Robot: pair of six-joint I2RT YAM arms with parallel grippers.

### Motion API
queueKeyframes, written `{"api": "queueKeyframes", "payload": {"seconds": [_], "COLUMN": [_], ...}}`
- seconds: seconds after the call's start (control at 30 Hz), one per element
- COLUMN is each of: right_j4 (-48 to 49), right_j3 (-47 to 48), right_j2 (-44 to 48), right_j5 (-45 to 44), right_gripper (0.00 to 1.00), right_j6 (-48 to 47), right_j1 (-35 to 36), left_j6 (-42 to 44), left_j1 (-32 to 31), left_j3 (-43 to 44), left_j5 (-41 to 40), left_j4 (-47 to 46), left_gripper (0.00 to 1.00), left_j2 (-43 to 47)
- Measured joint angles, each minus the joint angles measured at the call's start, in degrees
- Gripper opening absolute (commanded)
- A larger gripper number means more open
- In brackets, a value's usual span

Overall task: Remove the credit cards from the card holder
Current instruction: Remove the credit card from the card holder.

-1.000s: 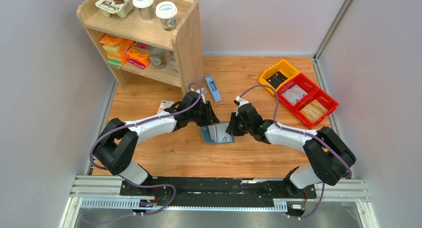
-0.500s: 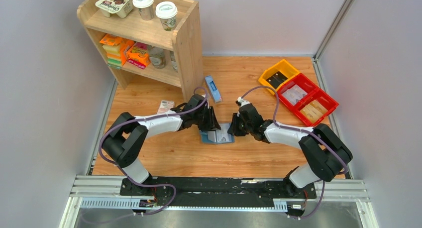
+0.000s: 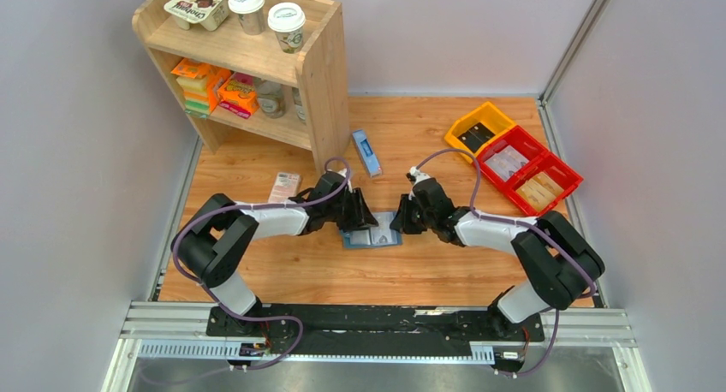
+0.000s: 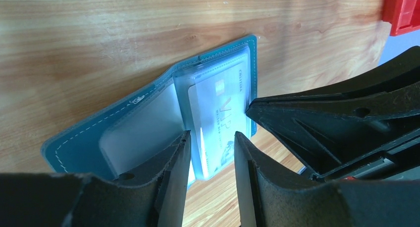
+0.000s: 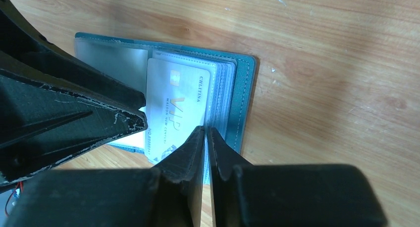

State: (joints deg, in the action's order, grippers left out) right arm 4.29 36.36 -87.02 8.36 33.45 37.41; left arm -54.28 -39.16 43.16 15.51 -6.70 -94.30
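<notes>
Over the wooden table [image 3: 428, 268], seen from above, the card holder [image 3: 372, 236] lies open and flat between the two arms, well apart from the red and yellow bins; within the last second the left gripper [image 3: 360, 222] has dropped from the holder's far-left corner to its left edge, the forearm swinging nearer and lower, while the right gripper [image 3: 396, 224] has barely shifted at the right edge; the holder itself has hardly moved. At the left wrist, the left gripper [image 4: 209, 136] shows its jaws a moderate gap apart, closed on nothing; between them lies the near end of a pale card [image 4: 223, 113] marked VIP, sitting in a clear sleeve over the teal cover [image 4: 79, 142]; whether either finger touches it cannot be told. At the right wrist, the right gripper [image 5: 205, 130] has its jaws drawn almost together, a thin slit remaining, tips on the near edge of the sleeve stack beside the card [image 5: 173, 105]; whether a sleeve leaf is pinched there cannot be told. Judgement: the approach is finished and the extraction is set up; the right arm appears to anchor the holder, the left is placed to nip the card's end and draw it out; one card already lies free on the table.
</notes>
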Motion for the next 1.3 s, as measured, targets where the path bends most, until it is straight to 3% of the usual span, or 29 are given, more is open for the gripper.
{"api": "queueKeyframes", "payload": {"seconds": [0.3,0.7,0.8,1.03,1.3], "right_j4": [2.3,3.1,3.4,3.7,4.7], "right_j3": [-0.4,-0.5,-0.5,-0.5,-0.5], "right_j2": [-0.9,-1.2,-1.4,-1.6,-2.3], "right_j5": [1.2,1.8,1.9,2.3,3.0], "right_gripper": [0.12,0.12,0.12,0.12,0.12], "right_j6": [0.8,0.9,1.0,1.0,1.1], "right_j1": [0.0,-0.1,-0.1,-0.1,-0.3], "left_j6": [-3.3,-6.1,-6.6,-7.1,-5.8], "left_j1": [1.0,2.6,2.9,3.2,3.2], "left_j3": [-3.0,-9.6,-11.1,-11.2,-10.8], "left_j5": [0.7,1.4,2.3,3.4,3.0], "left_j4": [-5.9,-15.8,-19.0,-22.0,-19.3], "left_gripper": [0.46,0.26,0.27,0.41,0.44], "left_j2": [-0.4,-0.4,-0.4,-0.5,-0.5]}}
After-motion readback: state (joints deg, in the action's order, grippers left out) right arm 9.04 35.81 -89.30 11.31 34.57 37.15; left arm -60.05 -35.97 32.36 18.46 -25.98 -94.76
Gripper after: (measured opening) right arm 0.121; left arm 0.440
